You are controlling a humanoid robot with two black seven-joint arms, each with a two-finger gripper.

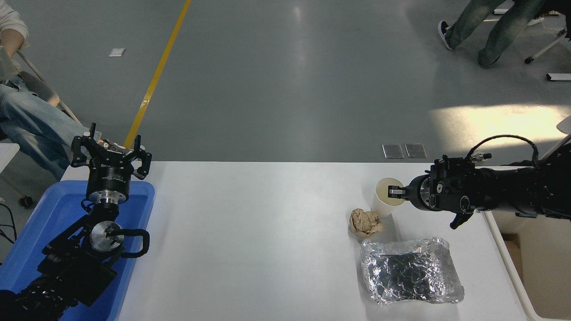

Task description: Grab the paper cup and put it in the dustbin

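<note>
Cup (384, 199): standing upright on the white table (267, 232), toward its far right; the cream inside is showing through the open mouth.
Right gripper (395, 192): reaching steeply down from the right edge, its fingertips sitting at the cup's right rim, one fingertip showing over the mouth; it is pinching the cup's rim wall, as far as the view is showing.
Right arm (490, 196): showing across the table's right edge, just right of the cup, with a black cable looping above it.
Paper ball (365, 222): crumpled brown, lying just in front of the cup and slightly left, touching or nearly touching its base.
Foil (410, 270): a crinkled silver sheet with a dark middle, lying in front of the cup, nearer the camera than the paper ball.
Dustbin (531, 263): cream-white, standing to the right of the cup, beyond the table's right edge; only its rim and inner wall are showing at the picture's lower right.
Left gripper (111, 151): parked well left of the cup, over the far end of a blue tray (40, 223), fingers spreading apart and holding nothing.
People: one person (26, 102) in jeans sitting far left of the cup, beyond the tray; another's legs (486, 26) showing on the grey floor well behind the cup.
</note>
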